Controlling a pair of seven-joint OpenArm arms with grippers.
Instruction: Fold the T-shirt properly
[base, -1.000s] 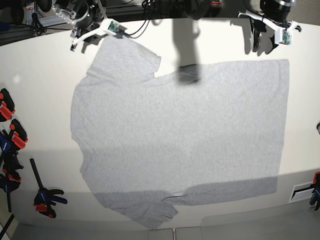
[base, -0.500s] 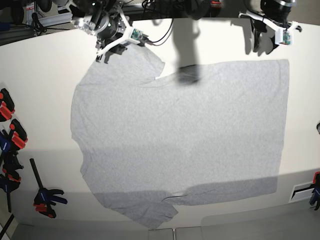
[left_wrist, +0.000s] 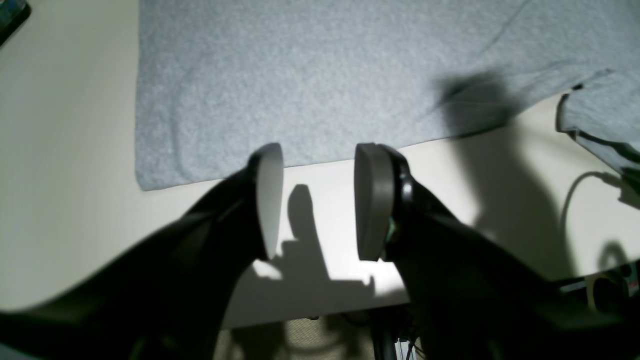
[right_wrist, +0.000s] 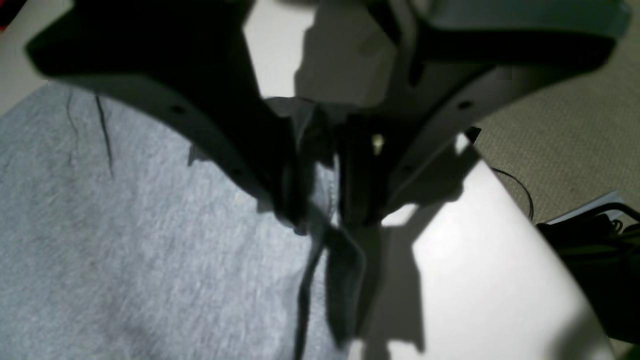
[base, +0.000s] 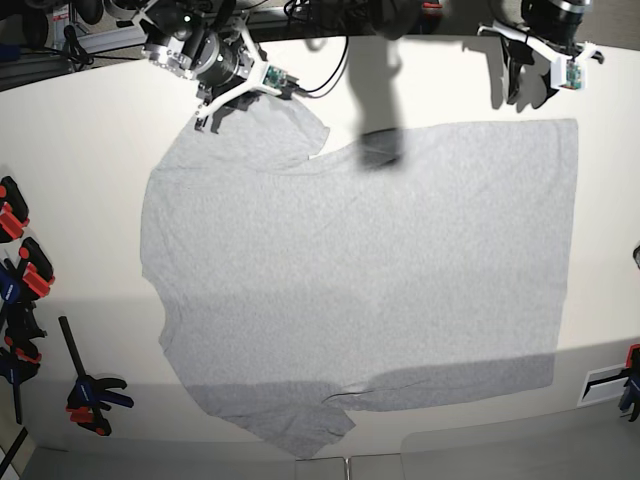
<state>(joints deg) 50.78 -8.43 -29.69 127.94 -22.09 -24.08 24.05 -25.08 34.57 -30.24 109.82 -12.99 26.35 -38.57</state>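
Clamps (base: 25, 300) with red and black handles are seen along one edge of the table (base: 80, 180), well apart from the shirt (base: 360, 280). Black cables (base: 310, 60) are draped over the far edge behind the arms, and a dark shadow (base: 375, 110) from something above is cast on the table and onto the shirt's side edge. The shirt is spread flat and plain side up over most of the table, with one sleeve by the right gripper (base: 205, 115) and its bottom hem near the left gripper (base: 520, 85). In the right wrist view the right gripper (right_wrist: 320, 210) is seen with its jaws drawn narrow, and a fold of grey sleeve cloth is pinched between them and hangs down below. In the left wrist view the left gripper (left_wrist: 312, 200) is held partly open with nothing in it, just above bare table, and the side edge of the shirt (left_wrist: 300, 75) is just past its tips. The table is pale cream and smooth, part bright and part in shade. Beige carpet (right_wrist: 560, 130) is seen past the table's edge.
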